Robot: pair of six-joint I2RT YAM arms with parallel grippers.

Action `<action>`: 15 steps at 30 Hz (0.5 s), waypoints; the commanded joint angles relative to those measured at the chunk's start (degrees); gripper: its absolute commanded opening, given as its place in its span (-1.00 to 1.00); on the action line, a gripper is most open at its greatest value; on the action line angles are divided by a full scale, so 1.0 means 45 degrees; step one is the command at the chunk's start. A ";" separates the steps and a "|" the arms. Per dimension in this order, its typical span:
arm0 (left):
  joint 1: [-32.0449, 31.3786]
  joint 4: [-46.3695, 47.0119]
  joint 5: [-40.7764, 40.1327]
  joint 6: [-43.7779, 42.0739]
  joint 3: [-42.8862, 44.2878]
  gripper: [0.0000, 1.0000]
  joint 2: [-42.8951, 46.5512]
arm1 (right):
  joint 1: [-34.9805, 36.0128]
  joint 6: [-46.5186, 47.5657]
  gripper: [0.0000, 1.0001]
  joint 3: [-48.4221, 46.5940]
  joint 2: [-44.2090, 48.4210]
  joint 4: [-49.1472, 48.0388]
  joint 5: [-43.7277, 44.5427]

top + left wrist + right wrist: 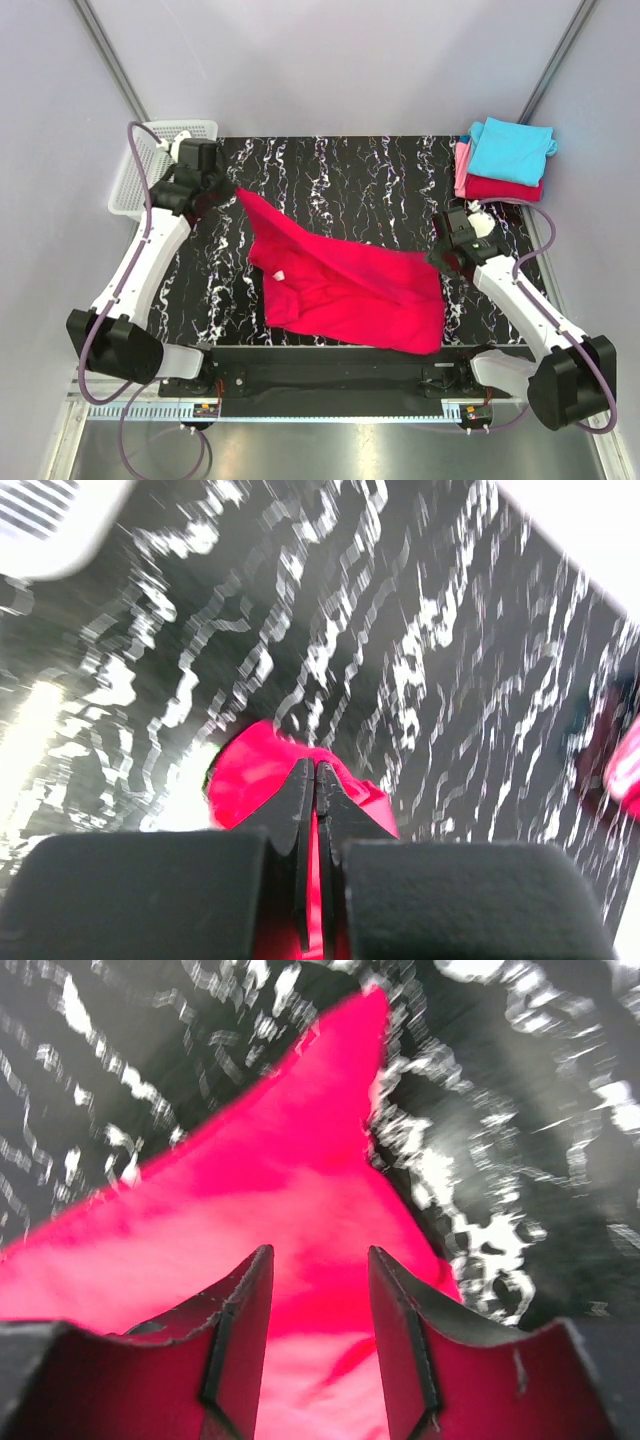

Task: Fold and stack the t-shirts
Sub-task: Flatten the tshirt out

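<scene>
While my left gripper point(308, 768) clamps the crimson shirt point(350, 285), right gripper point(320, 1252) gapes over it.
Only top and left wrist views have folded stack point(505, 165).

The right gripper point(320, 1255) stands with its two dark fingers point(235, 1340) apart, a clear gap between them. In that gap and ahead of the fingers spreads a red t-shirt point(300, 1160), narrowing to a point far ahead of the gripper, a little to its right. Black, white-veined counter point(520, 1110) shows on either side of the cloth, blurred. The fingers' inner faces look reddish.
</scene>
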State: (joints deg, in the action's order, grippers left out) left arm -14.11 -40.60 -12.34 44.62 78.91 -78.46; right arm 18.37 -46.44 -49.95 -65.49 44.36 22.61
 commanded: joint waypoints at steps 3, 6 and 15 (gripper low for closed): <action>0.0674 0.0175 -0.1007 -0.0092 -0.0114 -1.00 0.0462 | -0.0039 0.0279 -0.03 0.0885 0.0238 -0.1303 -0.2173; 0.0791 0.0135 -0.1067 0.0045 -0.0271 -1.00 0.0539 | -0.0039 0.0475 -0.01 0.0653 -0.0268 -0.1322 -0.1920; 0.0889 0.0077 -0.1576 0.0281 -0.0683 -1.00 0.1458 | -0.0039 0.1314 0.00 -0.1710 -0.3939 -0.2352 -0.1254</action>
State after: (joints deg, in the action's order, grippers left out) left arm -10.63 -42.04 -17.19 45.74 74.63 -75.24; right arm 18.35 -43.07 -53.17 -80.29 39.20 16.10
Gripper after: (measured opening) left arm 0.012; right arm 0.509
